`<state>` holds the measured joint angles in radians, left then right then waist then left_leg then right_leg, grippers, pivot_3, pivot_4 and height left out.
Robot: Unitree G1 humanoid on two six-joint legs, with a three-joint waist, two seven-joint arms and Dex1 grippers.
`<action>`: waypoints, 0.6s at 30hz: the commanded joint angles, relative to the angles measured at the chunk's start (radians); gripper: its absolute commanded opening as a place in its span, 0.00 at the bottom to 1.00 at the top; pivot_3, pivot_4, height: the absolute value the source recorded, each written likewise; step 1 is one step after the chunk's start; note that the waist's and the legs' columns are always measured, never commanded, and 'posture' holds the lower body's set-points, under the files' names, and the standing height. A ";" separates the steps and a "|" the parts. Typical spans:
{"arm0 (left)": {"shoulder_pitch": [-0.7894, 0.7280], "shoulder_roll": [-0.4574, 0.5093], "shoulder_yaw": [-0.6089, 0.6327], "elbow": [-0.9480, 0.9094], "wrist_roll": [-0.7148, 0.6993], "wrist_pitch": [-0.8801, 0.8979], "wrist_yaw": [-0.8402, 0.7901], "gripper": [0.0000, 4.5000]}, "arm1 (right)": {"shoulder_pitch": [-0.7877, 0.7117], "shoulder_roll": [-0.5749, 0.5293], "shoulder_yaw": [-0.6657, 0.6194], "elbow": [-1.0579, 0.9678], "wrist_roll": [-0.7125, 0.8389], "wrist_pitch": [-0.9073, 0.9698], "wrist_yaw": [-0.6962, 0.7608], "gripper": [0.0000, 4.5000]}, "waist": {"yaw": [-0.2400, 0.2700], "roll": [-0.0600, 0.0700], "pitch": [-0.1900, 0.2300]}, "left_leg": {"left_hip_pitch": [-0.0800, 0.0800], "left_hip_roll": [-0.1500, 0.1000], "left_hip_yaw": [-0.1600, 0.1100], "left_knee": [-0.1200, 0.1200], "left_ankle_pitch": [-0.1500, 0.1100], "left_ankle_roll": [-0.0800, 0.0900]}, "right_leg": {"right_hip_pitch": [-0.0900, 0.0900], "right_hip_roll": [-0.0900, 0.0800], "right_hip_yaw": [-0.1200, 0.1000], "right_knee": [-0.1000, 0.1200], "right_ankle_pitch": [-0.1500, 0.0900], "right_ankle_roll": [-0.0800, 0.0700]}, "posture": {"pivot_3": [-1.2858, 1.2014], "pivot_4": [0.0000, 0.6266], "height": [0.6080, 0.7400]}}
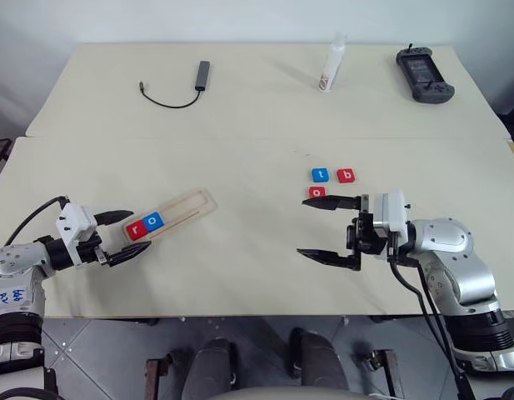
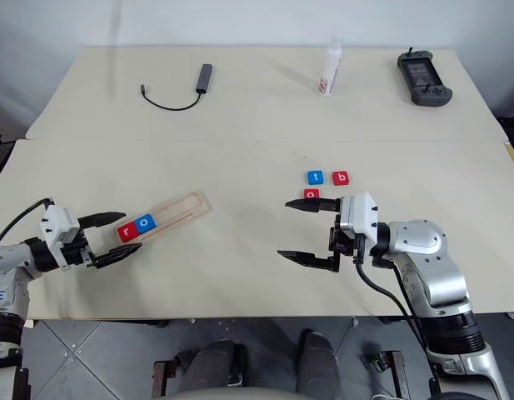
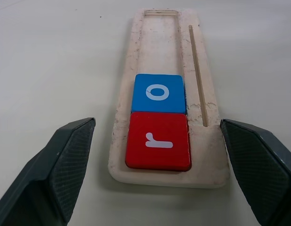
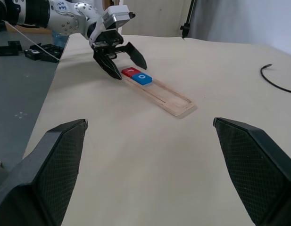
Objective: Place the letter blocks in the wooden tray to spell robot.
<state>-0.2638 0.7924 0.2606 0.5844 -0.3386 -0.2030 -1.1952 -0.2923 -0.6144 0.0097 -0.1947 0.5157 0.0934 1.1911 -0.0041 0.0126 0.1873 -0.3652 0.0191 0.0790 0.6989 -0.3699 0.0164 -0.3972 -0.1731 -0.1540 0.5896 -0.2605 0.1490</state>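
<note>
Left gripper (image 1: 115, 236) open, straddling near end of wooden tray (image 1: 190, 204), red r (image 1: 137, 229) and blue o (image 1: 154, 221) seated. Right gripper (image 1: 330, 228) open, empty, right of tray. Beyond, loose blocks (image 1: 331, 181): b probably next.

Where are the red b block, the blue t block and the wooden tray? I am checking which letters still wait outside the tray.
red b block (image 1: 346, 175), left eye view, on its top face.
blue t block (image 1: 321, 175), left eye view, on its top face.
wooden tray (image 3: 160, 52), left wrist view, on the bare slot floor.
</note>
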 commanded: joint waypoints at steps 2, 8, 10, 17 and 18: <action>0.057 0.014 -0.005 -0.019 0.013 0.009 -0.012 1.00 | 0.009 -0.012 -0.034 -0.026 0.005 -0.013 -0.009 0.99 | -0.003 0.000 0.000 | 0.000 0.000 0.001 0.000 0.000 0.000 | 0.000 0.000 0.000 0.000 0.000 0.000 | 0.52 0.24 1.00; 0.058 0.007 -0.017 -0.047 0.007 0.022 -0.010 1.00 | 0.007 -0.002 -0.032 -0.018 -0.005 -0.024 -0.013 0.99 | -0.001 0.000 0.000 | 0.000 0.000 0.001 0.000 0.000 0.000 | 0.000 0.000 0.000 0.000 0.000 0.000 | 0.52 0.24 1.00; 0.048 0.007 -0.022 -0.028 0.022 0.014 0.004 1.00 | 0.004 0.001 -0.031 -0.013 -0.010 -0.030 -0.015 0.99 | -0.001 0.000 0.000 | 0.000 0.000 0.001 0.000 0.000 0.000 | 0.000 0.000 0.000 0.000 0.000 0.000 | 0.52 0.24 1.00; 0.016 -0.004 -0.031 0.023 0.037 0.015 0.024 0.91 | -0.006 0.003 -0.032 0.000 -0.014 -0.042 -0.015 1.00 | 0.003 0.000 0.000 | 0.000 0.000 0.001 0.000 0.000 0.000 | 0.000 0.000 0.000 0.001 0.000 0.000 | 0.52 0.24 1.00; 0.011 -0.005 -0.031 0.038 0.043 0.007 0.033 0.87 | -0.007 0.004 -0.031 0.002 -0.014 -0.043 -0.014 1.00 | 0.003 0.000 0.000 | 0.000 0.000 0.001 0.001 0.000 0.000 | 0.000 0.000 0.000 0.001 0.000 0.000 | 0.52 0.24 1.00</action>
<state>-0.2603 0.7909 0.2362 0.5843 -0.3283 -0.1964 -1.1895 -0.2913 -0.6117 -0.0058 -0.1877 0.4936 0.0665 1.1758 -0.0011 0.0127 0.1872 -0.3648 0.0193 0.0796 0.6996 -0.3699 0.0165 -0.3973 -0.1731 -0.1533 0.5907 -0.2605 0.1490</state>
